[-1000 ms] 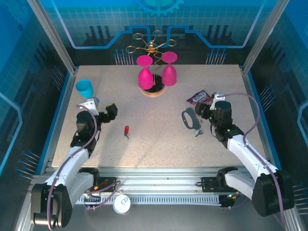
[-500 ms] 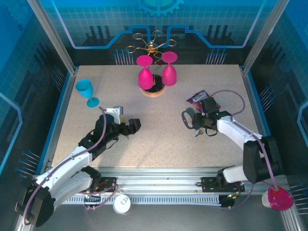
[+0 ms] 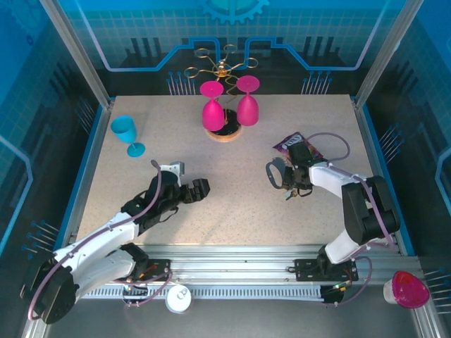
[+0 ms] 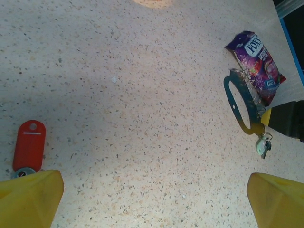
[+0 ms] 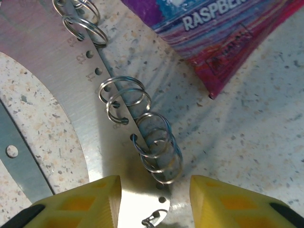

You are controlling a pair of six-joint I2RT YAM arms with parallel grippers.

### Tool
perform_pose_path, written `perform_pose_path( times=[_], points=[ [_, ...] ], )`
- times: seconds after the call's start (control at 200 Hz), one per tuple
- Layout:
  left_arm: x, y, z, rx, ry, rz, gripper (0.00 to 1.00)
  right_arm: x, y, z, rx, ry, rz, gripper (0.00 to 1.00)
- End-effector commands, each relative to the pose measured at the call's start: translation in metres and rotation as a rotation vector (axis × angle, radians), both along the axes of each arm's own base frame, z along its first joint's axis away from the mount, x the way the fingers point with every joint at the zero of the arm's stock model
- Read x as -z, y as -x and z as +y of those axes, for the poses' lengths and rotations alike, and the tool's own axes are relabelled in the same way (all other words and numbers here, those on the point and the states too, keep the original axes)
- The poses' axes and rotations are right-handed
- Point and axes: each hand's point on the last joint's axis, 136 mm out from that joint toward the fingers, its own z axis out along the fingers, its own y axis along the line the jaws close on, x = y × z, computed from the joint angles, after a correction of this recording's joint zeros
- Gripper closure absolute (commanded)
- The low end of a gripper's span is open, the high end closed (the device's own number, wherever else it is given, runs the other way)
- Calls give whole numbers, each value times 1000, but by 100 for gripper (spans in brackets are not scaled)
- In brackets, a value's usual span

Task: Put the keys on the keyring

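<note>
On the table (image 3: 239,169), left tool (image 4: 153,194) wide open, empty, by red-tagged key (image 4: 29,145); right tool (image 5: 154,194) half-open astride keyring (image 5: 80,109).

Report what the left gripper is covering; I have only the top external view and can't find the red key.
Observer: The left wrist view shows the red-tagged key flat on the table, just beyond one fingertip of the open left gripper, not centred between the jaws.
Operator: Now check the right side.
Observer: In the right wrist view, the right gripper straddles the keyring band, where small wire rings thread through punched holes.
Operator: Read the packet.
Observer: The print on the purple snack packet begins "RASPBER".
</note>
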Motion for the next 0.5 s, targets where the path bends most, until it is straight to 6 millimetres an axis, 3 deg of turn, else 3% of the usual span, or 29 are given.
perform_pose_path(
  times=[0.0,0.285,0.49],
  points=[
    [-13,0,5,-34,10,-19,1,1,-7,4,11,-27,1,60],
    [-18,1,10,-45,-10,-45,1,7,-4,8,-14,-30,9,80],
    [-17,1,10,-43,-5,-42,1,7,10,18,-95,-22,47,96]
  ],
)
